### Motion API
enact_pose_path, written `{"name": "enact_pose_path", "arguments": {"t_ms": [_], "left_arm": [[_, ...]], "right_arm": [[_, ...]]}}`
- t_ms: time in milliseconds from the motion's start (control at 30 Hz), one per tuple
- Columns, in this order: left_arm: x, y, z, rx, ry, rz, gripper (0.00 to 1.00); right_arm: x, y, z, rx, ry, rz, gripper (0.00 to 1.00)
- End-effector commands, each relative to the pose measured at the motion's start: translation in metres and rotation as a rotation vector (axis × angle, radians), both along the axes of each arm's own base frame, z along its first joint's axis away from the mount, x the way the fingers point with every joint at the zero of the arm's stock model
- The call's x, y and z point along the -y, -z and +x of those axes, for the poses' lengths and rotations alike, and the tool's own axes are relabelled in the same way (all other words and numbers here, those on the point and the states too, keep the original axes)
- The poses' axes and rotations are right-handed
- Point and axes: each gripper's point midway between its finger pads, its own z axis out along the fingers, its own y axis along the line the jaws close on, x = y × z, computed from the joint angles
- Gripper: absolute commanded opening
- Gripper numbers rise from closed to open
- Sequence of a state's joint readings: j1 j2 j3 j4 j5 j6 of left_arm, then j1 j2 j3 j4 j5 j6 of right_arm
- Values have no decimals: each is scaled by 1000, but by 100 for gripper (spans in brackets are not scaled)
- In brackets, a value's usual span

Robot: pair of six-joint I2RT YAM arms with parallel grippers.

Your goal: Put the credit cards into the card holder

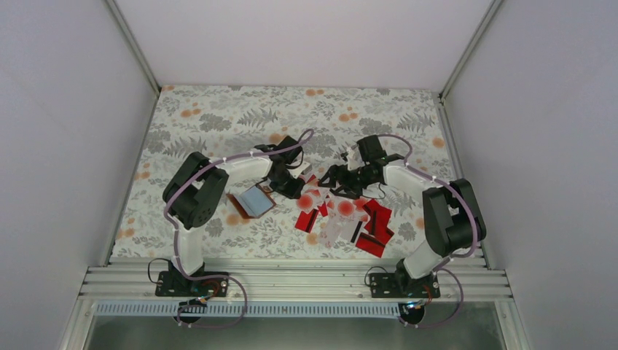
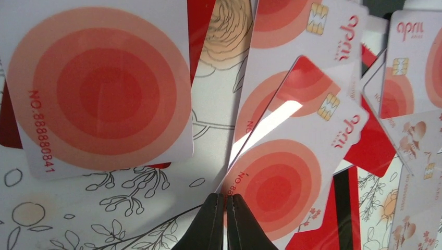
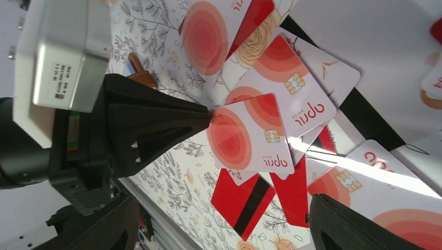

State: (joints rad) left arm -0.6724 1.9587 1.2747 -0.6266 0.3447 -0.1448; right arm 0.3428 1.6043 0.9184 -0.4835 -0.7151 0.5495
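Left gripper (image 2: 225,221) clamps a white card (image 2: 284,177) by its corner, wallet (image 1: 252,202) close on its left, right gripper (image 3: 224,213) agape.

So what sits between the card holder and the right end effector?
The left end effector, shut on the edge of a white red-ringed card, with patterned cloth around it; the top view shows it.

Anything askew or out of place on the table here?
The credit cards lie in a jumbled, overlapping heap. The left gripper pinches one white card by its corner, tilted. The card holder lies open, apart.
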Motion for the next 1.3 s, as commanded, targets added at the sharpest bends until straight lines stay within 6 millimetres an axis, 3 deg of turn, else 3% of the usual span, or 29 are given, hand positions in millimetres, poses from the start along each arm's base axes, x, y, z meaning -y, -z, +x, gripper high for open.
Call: {"name": "enact_pose_path", "arguments": {"t_ms": [0,500,1267], "left_arm": [[-5,13,-7,-19,-10,26,4],[-12,25,-13,-29,-22,48,4],[-16,36,-20,-52,-18,58,4]], "right_arm": [[-7,5,-1,-3,-31,64,82],[-12,36,-12,-90,-56,108,79],[-21,60,-13,-126,-94,146,70]]}}
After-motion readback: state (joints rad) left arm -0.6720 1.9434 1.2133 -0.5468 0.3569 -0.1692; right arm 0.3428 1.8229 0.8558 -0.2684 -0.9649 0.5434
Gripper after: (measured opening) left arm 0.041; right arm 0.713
